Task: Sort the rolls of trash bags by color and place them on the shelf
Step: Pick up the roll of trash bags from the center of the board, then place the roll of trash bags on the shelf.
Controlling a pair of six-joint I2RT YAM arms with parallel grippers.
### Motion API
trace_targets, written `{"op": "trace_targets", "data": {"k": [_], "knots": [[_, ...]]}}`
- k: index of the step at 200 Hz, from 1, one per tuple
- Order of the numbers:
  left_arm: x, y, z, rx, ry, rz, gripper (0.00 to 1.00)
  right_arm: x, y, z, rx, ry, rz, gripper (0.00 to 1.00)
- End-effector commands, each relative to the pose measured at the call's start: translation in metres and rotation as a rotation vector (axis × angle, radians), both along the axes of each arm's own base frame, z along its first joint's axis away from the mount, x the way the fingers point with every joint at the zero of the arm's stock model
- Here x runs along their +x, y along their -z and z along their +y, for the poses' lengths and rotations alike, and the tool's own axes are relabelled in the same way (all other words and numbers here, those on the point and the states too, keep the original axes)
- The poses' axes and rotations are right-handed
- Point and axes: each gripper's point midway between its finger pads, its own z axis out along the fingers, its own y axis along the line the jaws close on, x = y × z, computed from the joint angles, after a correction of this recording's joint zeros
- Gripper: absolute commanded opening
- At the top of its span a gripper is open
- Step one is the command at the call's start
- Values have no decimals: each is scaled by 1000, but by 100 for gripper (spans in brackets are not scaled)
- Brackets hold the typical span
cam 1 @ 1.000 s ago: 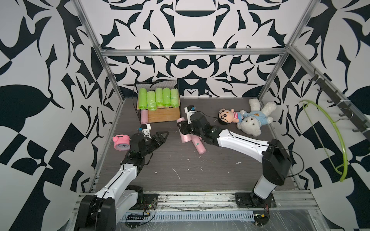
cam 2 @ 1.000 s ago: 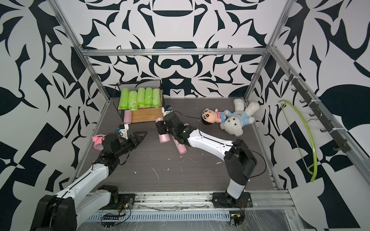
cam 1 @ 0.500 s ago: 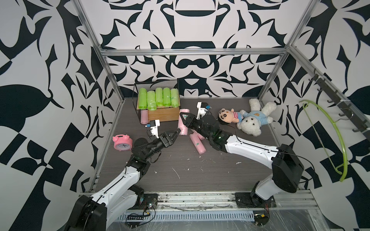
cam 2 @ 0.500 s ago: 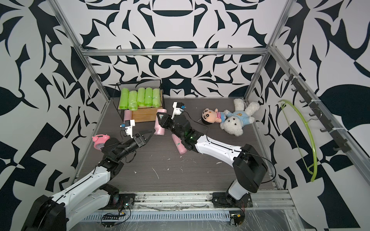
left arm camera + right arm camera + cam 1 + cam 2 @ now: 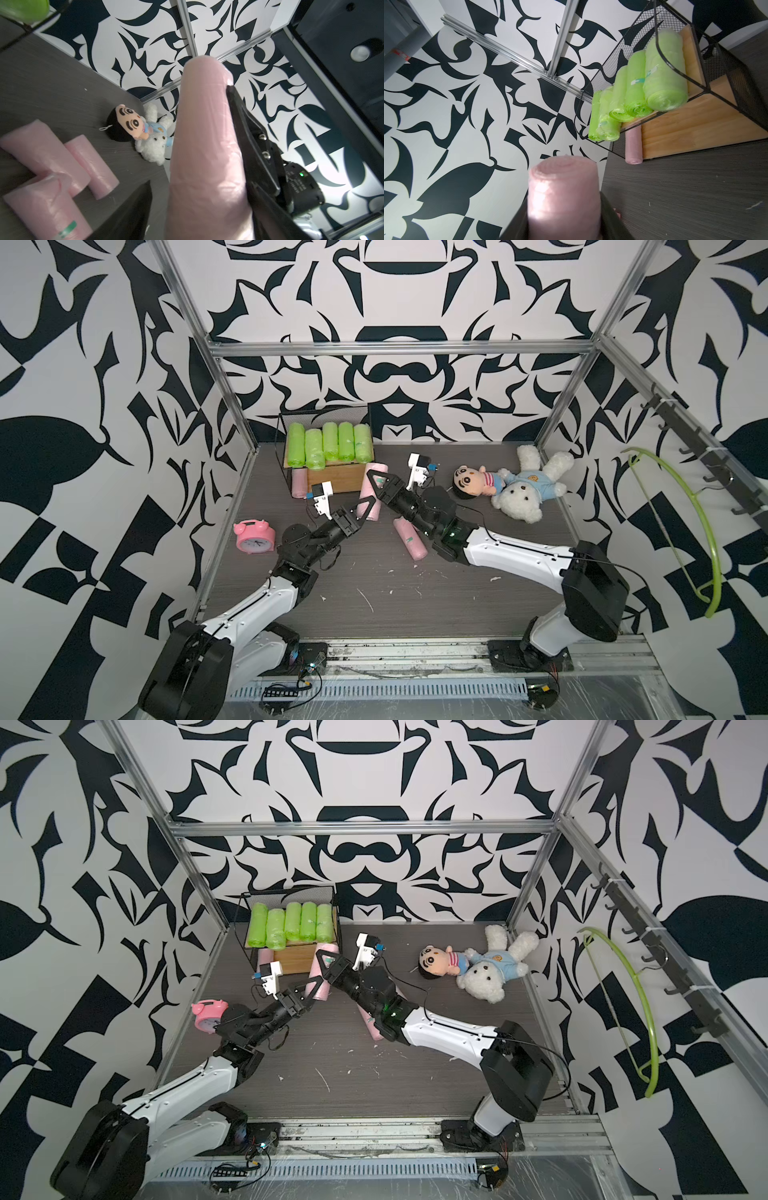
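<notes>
- The held pink roll hangs near the middle of the table, a little toward 11 o'clock and just off the shelf's 5 o'clock corner. In both top views its length runs roughly from 12 to 6.
- The right gripper is clenched on this roll. The right wrist view shows a dark finger pressed against each side of it.
- The left gripper reaches in from 7 o'clock, with its fingers at the roll's 6 o'clock end. I cannot tell whether they are pressing on the film or standing clear of it.
- The shelf stands at 11 o'clock, against the back wall.
- Five green rolls lie side by side on its upper board.
- A single shelved pink roll lies at the 9 o'clock end of the lower board.
- Three loose pink rolls lie close together on the table in the left wrist view. In a top view one of them, the labelled roll, shows at 4 o'clock of the held one, beside the right arm.
- A pink alarm clock stands at 9 o'clock, near the table edge.
- A boy doll and a white teddy bear lie touching at 2 o'clock.
- A green hanger hangs on the wall at 3 o'clock.
</notes>
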Motion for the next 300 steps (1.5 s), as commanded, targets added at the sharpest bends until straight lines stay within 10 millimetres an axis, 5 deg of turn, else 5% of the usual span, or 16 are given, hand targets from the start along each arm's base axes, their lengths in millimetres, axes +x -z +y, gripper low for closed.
{"op": "trace_targets", "data": {"k": [1,55,104,121,133,181,212,246,300], "knots": [[1,-23,1,-67,-4,-44,63,-6,-42,-4,151,-9,-81,43],[3,-20,-2,-79,11,-42,32,0,-32,-4,122,15,-76,46],[8,3,-4,4,-1,-19,7,13,-3,-16,42,59,-56,72],[9,13,-4,52,-7,-13,0,18,5,-22,6,61,-41,93],[11,24,-2,97,-20,2,0,21,8,-28,-9,58,-41,100],[20,73,25,339,-131,72,0,32,22,-64,-151,103,-20,100],[30,114,70,693,-343,155,0,27,14,-95,-309,167,-85,100],[46,133,104,942,-497,125,0,14,12,-122,-445,229,-132,100],[95,154,129,1166,-654,114,0,3,20,-126,-530,197,-153,100]]}}
